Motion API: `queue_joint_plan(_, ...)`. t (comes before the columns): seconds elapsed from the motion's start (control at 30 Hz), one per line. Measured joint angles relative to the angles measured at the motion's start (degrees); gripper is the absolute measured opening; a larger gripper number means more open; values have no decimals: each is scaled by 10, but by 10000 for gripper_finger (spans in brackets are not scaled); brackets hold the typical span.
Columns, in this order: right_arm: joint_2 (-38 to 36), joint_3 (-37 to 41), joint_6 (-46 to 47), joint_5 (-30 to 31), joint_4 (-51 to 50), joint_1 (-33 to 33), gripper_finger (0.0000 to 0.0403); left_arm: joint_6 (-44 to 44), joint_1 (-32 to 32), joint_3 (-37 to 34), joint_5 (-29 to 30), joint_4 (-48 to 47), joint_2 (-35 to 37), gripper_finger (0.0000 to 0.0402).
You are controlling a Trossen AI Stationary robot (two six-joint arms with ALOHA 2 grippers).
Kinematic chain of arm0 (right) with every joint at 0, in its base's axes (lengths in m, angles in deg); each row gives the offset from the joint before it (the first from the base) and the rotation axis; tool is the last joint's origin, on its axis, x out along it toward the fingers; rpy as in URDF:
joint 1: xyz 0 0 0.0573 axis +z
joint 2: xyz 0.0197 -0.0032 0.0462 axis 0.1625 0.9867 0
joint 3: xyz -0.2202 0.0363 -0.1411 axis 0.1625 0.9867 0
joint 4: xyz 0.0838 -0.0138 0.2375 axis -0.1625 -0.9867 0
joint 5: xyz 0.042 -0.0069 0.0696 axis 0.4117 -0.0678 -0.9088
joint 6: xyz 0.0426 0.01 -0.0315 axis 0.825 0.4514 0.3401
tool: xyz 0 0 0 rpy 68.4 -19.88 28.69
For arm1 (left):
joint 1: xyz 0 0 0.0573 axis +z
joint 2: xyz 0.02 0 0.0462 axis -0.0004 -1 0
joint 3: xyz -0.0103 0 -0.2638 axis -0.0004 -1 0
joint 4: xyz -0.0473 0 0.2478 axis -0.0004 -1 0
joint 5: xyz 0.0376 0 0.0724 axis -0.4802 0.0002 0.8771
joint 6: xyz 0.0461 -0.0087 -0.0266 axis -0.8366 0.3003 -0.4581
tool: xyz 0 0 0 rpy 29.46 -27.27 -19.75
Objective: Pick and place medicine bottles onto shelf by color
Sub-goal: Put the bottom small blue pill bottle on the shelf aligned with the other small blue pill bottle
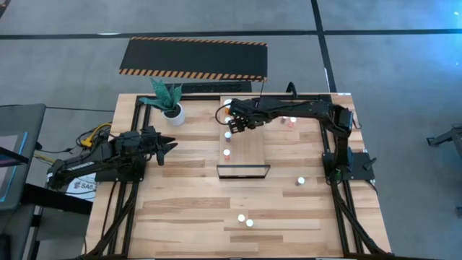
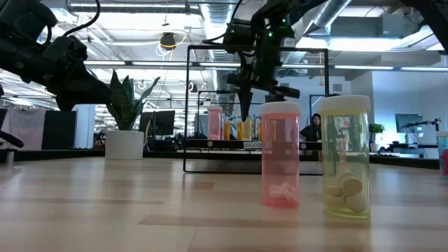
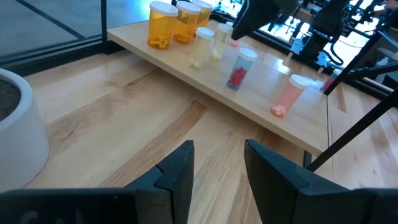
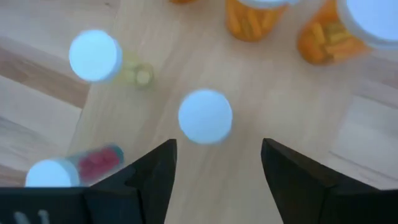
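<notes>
In the high view, the right gripper (image 1: 232, 127) is seen above the upper end of the shelf (image 1: 250, 153) at frame centre, while the left gripper (image 1: 170, 146) waits at left. In the right wrist view, the fingers (image 4: 155, 177) are spread, released, above a white-capped bottle (image 4: 205, 116) standing on the shelf; in the left wrist view, the left fingers (image 3: 177, 171) are parted, grasping nothing.

Lighting: bright, even, overhead ceiling strips; soft shadows. Below the right gripper (image 4: 214, 165), bottle caps (image 4: 205, 116) blurred, glaring white.

Bottles (image 3: 238, 68) in row on shelf (image 3: 261, 106)
</notes>
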Motion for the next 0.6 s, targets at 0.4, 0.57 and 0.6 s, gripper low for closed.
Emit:
queue_joint_plan(0.4,-21,-31,77,-20,-139,5,239,0,0,0,0,0,0,128)
queue_joint_plan(0.57,-45,-13,90,-35,-166,-15,218,0,0,0,0,0,0,128)
queue_joint_plan(0.6,-56,1,90,-40,-165,-19,216,0,0,0,0,0,0,128)
